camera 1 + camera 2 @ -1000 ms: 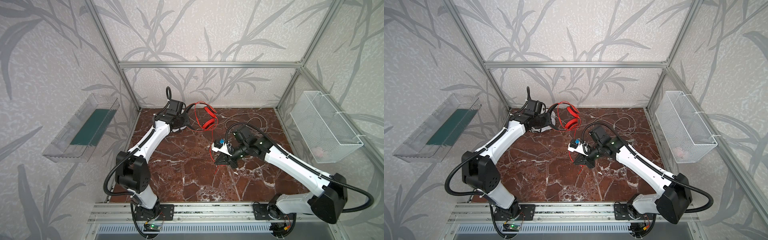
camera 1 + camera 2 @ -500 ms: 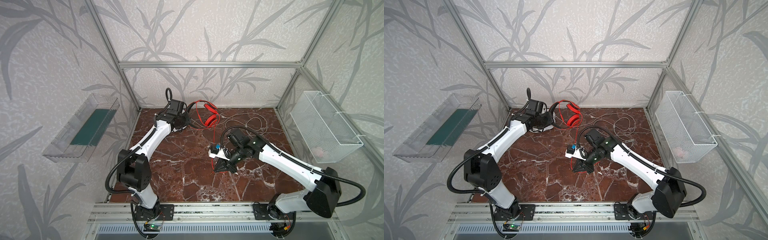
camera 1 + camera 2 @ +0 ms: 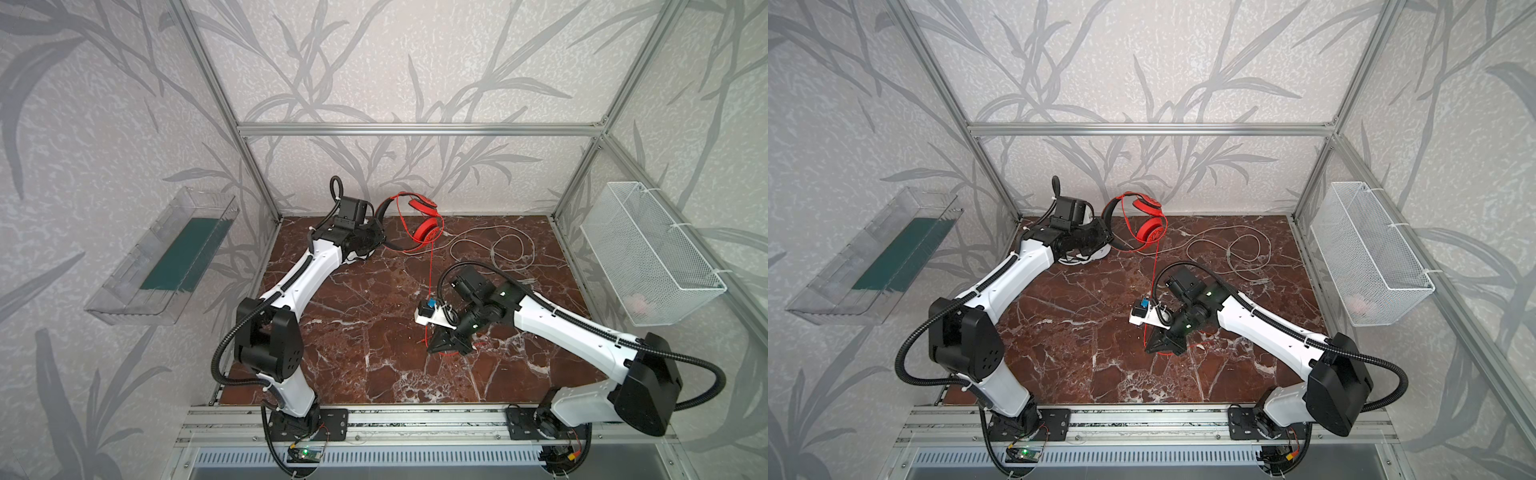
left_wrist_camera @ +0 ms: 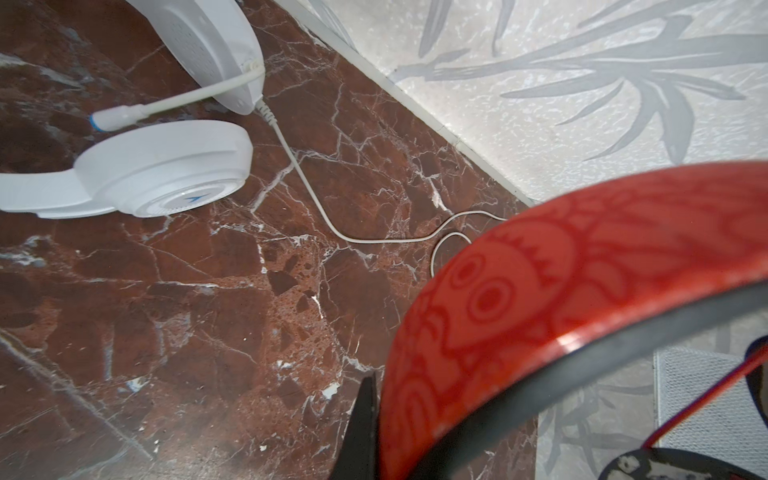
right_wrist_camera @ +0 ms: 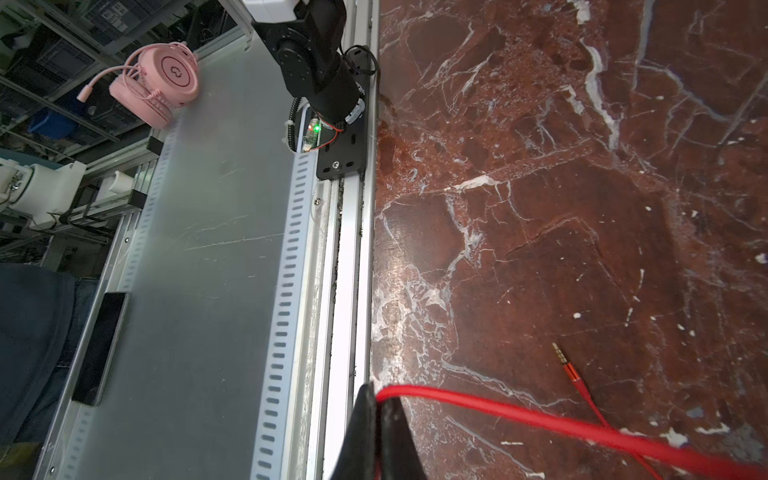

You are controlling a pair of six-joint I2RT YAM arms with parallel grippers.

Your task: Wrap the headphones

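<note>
Both claws are closed: left claw on the red headphones, right claw on the red cable.

In both top views I see the left claw gripping the band of the red headphones by the back edge of the table, near its back left corner. The white headphones lie under that claw, and the white cable loops toward the back right corner. The right claw is well above the middle. In the left wrist view the red band sits against one finger. In the right wrist view the jaws pinch the red cable tight, and its plug lies on the table.
</note>
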